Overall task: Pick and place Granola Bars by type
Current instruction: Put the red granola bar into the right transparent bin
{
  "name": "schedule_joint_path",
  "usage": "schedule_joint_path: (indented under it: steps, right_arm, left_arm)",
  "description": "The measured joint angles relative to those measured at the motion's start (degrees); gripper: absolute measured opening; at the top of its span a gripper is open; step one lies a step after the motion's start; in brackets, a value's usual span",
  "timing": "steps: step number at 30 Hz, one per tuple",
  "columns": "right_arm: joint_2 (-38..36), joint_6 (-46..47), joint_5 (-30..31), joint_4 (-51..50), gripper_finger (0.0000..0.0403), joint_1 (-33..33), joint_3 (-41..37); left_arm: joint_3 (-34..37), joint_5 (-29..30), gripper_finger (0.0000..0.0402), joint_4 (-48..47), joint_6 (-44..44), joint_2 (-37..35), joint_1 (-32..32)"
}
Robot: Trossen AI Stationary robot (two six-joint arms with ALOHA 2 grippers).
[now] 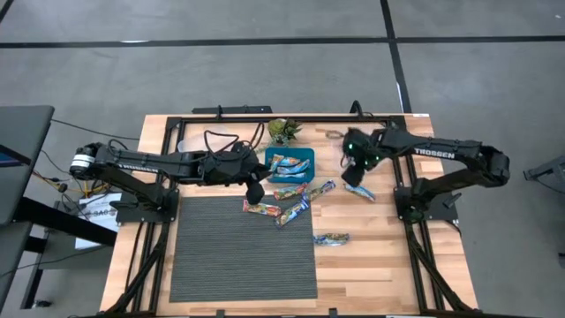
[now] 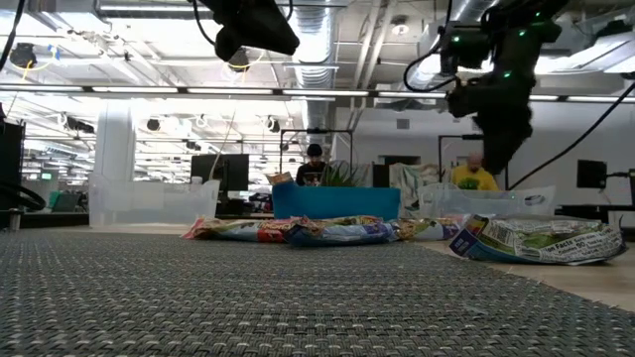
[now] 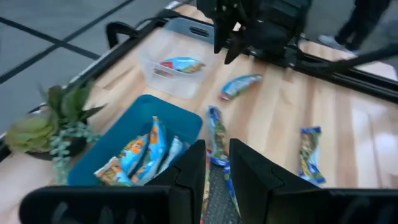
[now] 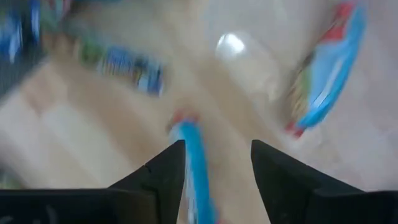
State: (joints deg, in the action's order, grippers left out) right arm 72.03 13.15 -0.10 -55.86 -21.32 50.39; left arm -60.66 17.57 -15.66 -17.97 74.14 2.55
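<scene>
Even overhead light from ceiling tubes point(image 2: 198, 91) in the low view, soft shadows under both arms, glare spot on the wooden table point(image 4: 231, 45), right wrist view heavily motion-blurred, grey mat point(image 2: 248, 297) foreground soft.

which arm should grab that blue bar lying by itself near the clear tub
Right, probably. The right gripper hovers open almost over that blue bar; the left gripper is across the teal bin.

Two arms, three bins — one blue bin point(image 1: 305, 155) and two clear bins point(image 3: 158, 55).

The blue bin holds about three bars point(image 3: 151, 149); one clear bin holds one bar point(image 3: 180, 64).

Loose bars point(image 1: 292, 210) on the counter point(image 1: 388, 256) number about six.

One small plant point(image 1: 283, 130).
</scene>
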Motion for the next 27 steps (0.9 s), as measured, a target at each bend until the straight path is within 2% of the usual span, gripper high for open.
schedule_joint_path:
  steps: [6, 10, 15, 20, 24, 27]
  right_arm:
    - [0.0, 2.6, 0.0, -5.1, 0.0171, 10.3, 0.0]
    - [0.3, 6.2, 0.2, -5.5, 0.0163, 13.7, -1.2]
    - [0.4, 7.4, 0.4, -1.6, 0.0157, 13.9, -7.2]
    - [0.5, 7.9, 3.9, 2.9, 0.0151, 11.9, -12.1]
    - [0.5, 7.9, 0.3, 6.9, 0.0146, 9.8, -14.7]
    - [0.5, 7.9, 0.1, 8.3, 0.014, 9.0, -16.3]
  left_arm:
    - [0.0, -6.8, 0.0063, 0.0, 2.6, 0.0, 0.0]
    - [0.0, -10.6, 0.0063, 0.0, 2.8, 0.0, 0.0]
    - [0.0, -11.2, 0.0063, 0.0, 2.8, 0.0, 0.0]
    - [0.0, -10.8, 0.0063, 0.0, 2.8, 0.0, 0.0]
    - [0.0, -10.8, 0.0063, 0.0, 2.8, 0.0, 0.0]
    - [0.0, -10.8, 0.0063, 0.0, 2.8, 0.0, 0.0]
